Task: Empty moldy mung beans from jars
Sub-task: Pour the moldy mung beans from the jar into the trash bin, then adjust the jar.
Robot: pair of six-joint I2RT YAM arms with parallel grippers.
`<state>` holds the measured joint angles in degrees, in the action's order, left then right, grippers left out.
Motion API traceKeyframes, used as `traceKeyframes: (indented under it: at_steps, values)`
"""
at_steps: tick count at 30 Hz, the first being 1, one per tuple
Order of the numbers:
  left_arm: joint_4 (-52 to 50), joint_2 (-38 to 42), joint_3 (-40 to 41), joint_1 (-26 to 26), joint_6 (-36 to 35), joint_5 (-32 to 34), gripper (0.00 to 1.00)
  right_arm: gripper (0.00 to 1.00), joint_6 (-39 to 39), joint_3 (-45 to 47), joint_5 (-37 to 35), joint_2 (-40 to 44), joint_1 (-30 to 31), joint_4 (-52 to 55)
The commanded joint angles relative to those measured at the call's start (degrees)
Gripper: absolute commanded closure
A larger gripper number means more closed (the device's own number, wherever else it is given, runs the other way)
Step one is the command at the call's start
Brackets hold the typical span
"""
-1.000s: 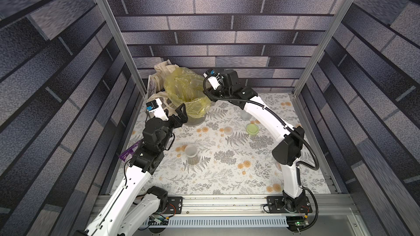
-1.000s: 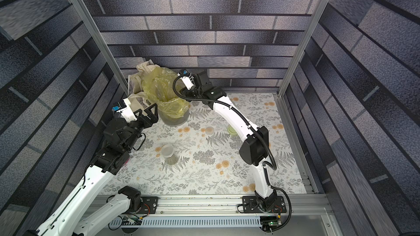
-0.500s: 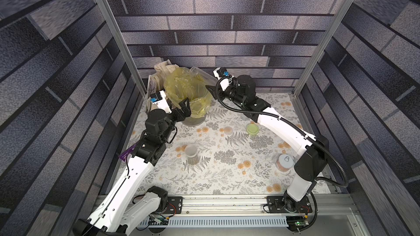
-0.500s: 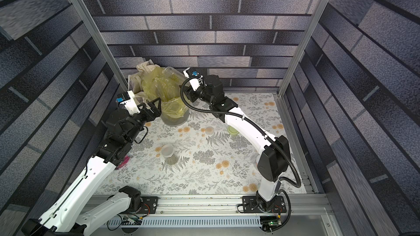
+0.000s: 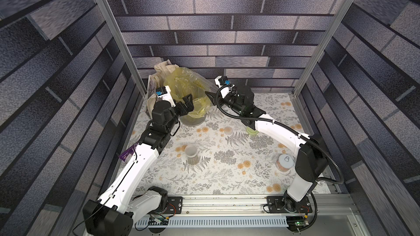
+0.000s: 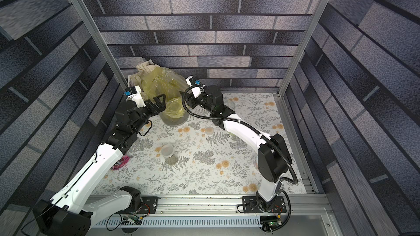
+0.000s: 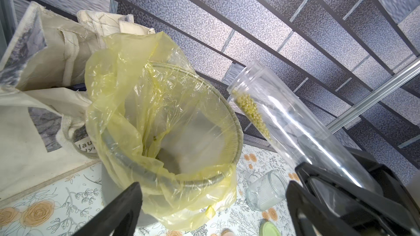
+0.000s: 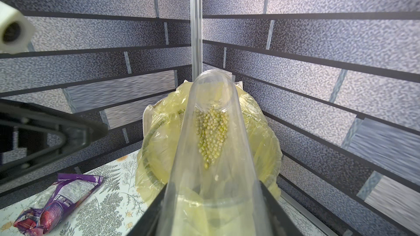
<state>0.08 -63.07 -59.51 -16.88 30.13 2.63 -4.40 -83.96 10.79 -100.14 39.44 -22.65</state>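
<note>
Brick-patterned grey panels enclose a table (image 5: pixel 227 178) covered in floral print. At its far left stands the grey bin (image 5: pixel 193 121), lined with a yellow bag (image 5: pixel 181 85) spread open to receive waste; a canvas tote (image 5: pixel 161 71) slumps behind it. The right end effector (image 5: pixel 210 96), pressed onto the base of the tall jar (image 7: pixel 284 119), holds it lidless and tipped, open mouth toward the bag's right rim, so that gravity feeds the contents outward. The left end effector (image 5: pixel 187 105), spread wide and empty, hovers at the bin's near-left rim, probably placed to steady the bag while clear of the pour path. The short jar (image 5: pixel 191 153), lidded with beans in its lower part, stands at table centre, well apart from the bin; judged next in line. The wider jar (image 7: pixel 266 191), lidless and apparently empty, sits right of the bin, far side. The pinkish can (image 5: pixel 285 161), near right, and the purple packet (image 8: pixel 56 203), left edge, are bystanders. The green lid (image 7: pixel 270 228) and the frosted lid (image 5: pixel 228 130) lie loose mid-table, set aside from the pouring zone. The mung beans (image 8: pixel 212 132) cluster against the tall jar's lower wall just inside its mouth; the rest of the jar looks clear, suggesting this pour is nearly done.
</note>
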Motion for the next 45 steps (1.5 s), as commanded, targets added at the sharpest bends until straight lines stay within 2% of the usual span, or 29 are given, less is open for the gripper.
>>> traceKeyframes:
  at_steps: [1, 6, 14, 25, 30, 37, 39, 43, 45]
  values:
    - [5.19, -2.06, -2.61, 1.21, 2.17, -5.13, 0.00, 0.50, 2.32, 0.95, 1.56, 2.21, -0.33, -9.90]
    - [9.73, -5.23, -4.33, 1.46, 3.35, -9.42, 0.00, 0.50, 4.08, 4.89, 2.66, 3.38, -0.37, -15.92]
    - [27.20, -5.14, 1.52, 0.90, 6.77, -17.00, 0.00, 0.50, 4.31, 10.93, 2.73, 7.41, -0.25, -19.68]
    - [39.12, -11.07, -0.54, -2.43, 7.56, -26.82, 0.00, 0.49, 9.72, 18.58, 7.76, 13.33, 0.80, -28.06]
    - [39.58, -13.07, -2.60, -5.32, 5.34, -27.16, 0.00, 0.49, 9.45, 20.54, 9.08, 15.36, 2.07, -28.46]
    - [42.47, -15.36, -3.69, -7.06, 5.98, -27.38, 0.00, 0.48, 9.22, 22.34, 9.75, 17.25, 3.51, -28.99]
    - [43.68, -15.76, -3.64, -7.52, 5.99, -27.37, 0.06, 0.48, 8.80, 22.35, 9.91, 17.60, 3.95, -29.00]
    - [45.62, -16.19, -3.67, -7.81, 5.99, -28.54, 0.29, 0.46, 8.69, 22.35, 10.05, 18.00, 4.37, -28.77]
    - [45.37, -16.06, -3.73, -7.81, 5.98, -28.72, 0.31, 0.45, 8.63, 22.35, 10.04, 18.13, 4.50, -28.76]
